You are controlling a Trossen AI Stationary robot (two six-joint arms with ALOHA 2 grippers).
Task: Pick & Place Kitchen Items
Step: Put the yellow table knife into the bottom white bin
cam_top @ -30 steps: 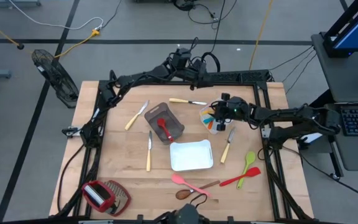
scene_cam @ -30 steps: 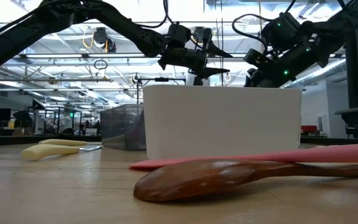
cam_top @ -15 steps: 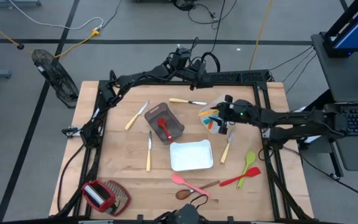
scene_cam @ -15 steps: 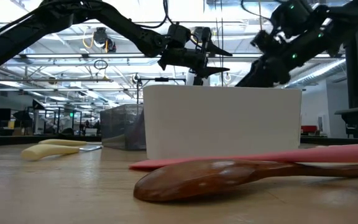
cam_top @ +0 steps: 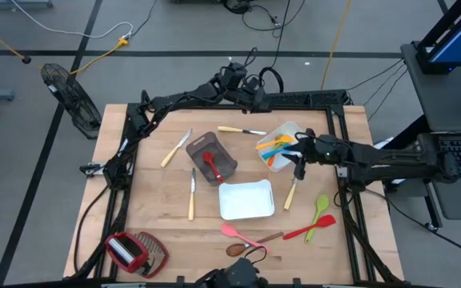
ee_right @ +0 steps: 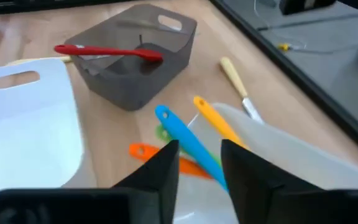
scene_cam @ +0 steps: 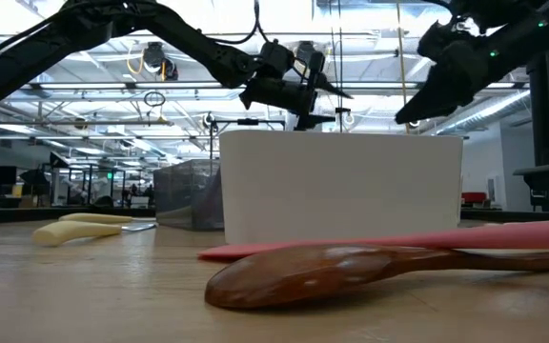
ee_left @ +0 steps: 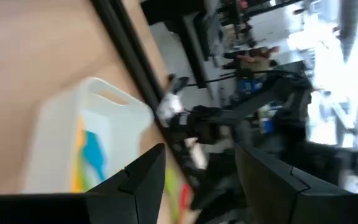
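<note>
A white tray (cam_top: 281,144) at the far right holds blue (ee_right: 188,140), yellow (ee_right: 215,119) and orange (ee_right: 146,151) utensils. My right gripper (cam_top: 298,158) hovers just right of this tray, open, with nothing between its fingers. Over the table's far edge my left gripper (cam_top: 256,99) hangs open and holds nothing. A red utensil (cam_top: 211,165) lies in the grey bin (cam_top: 222,152). Pale-handled knives (cam_top: 292,192) (cam_top: 191,194) (cam_top: 176,148) (cam_top: 242,130) lie flat on the table. Green (cam_top: 321,210), red (cam_top: 310,230) and pink (cam_top: 242,234) spatulas and a wooden spoon (cam_top: 250,246) lie near the front.
A second white tray (cam_top: 246,200) sits at the table's middle with nothing in it. A red-and-mesh gadget (cam_top: 134,252) lies at the near left corner. Black frame rails (cam_top: 344,192) run along the table's right and left sides.
My right gripper has drawn back from over the utensil tray toward the table's right edge, risen and rolled about its own line. The tray now shows more fully. My left gripper has rolled a little in place.
</note>
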